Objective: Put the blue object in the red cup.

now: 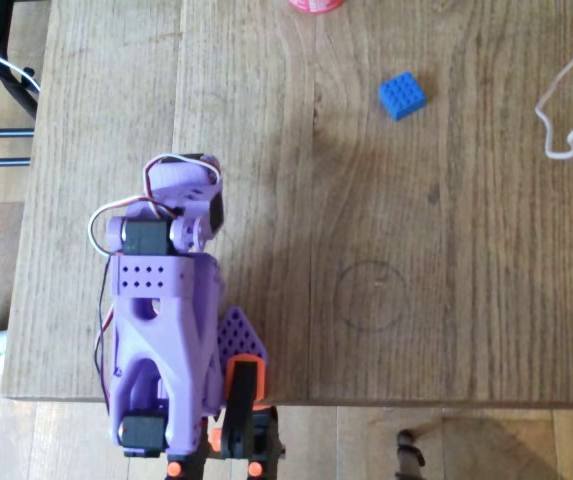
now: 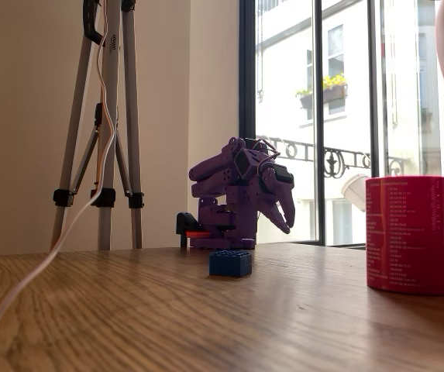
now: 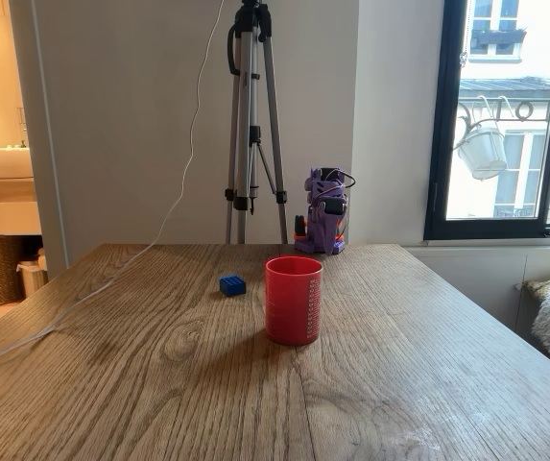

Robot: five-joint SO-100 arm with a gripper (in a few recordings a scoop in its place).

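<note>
Sat folded at one edge of the wooden tabletop (image 1: 436, 300), the purple arm (image 1: 161, 310), tool (image 2: 285, 217) tucked down close to its own base. Hung with fingertips pointing at the wood in a fixed view, apart from everything else; they were pressed together. Carried nothing that could be seen.

Lay flat on the tabletop, studs up, the blue object (image 1: 402, 96), well apart from the arm and untouched. Appeared in the overhead view up and to the right of the arm, and below and right of the red cup (image 1: 316, 5), of which only a sliver of rim showed at the top edge. Sat in one fixed view in front of the arm's base (image 2: 230, 263), with the cup (image 2: 411, 234) standing upright off to the right, nearer the camera. Rested in the other fixed view just left of and behind the cup (image 3: 232, 284), between cup (image 3: 293, 300) and arm (image 3: 323, 223), not touching either. Stood empty-mouthed and upright, the cup, so far as could be seen.

Trailed across the wood, a white cable (image 1: 566, 110), right of the blue object in the overhead view. Rose behind the arm, a tripod (image 3: 252, 125).
</note>
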